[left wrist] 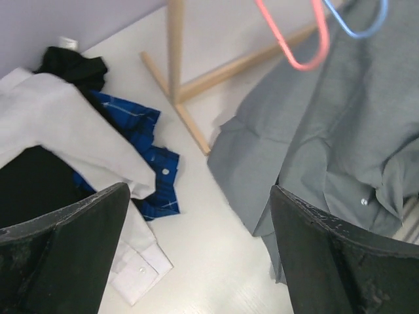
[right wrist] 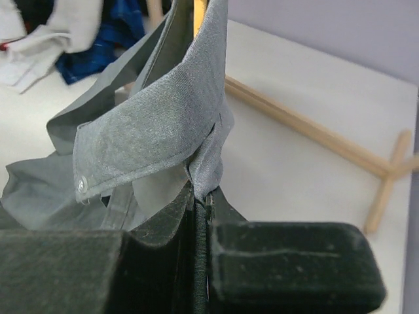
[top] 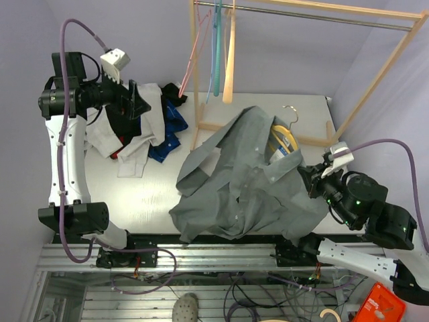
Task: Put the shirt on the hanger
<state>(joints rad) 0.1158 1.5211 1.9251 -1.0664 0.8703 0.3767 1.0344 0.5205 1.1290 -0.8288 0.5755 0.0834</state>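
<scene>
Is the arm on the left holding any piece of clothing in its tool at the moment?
No, the left tool is spread wide open and nothing sits between its fingers.

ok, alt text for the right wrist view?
The right gripper is shut on the grey shirt by its collar, holding the fabric up over the white table. A wooden rack base lies behind, and a pile of other clothes sits top left.

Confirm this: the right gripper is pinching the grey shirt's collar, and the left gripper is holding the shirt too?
Not quite. The left gripper is open and holds nothing, as the left wrist view shows. The right gripper does pinch the collar of the shirt.
</scene>
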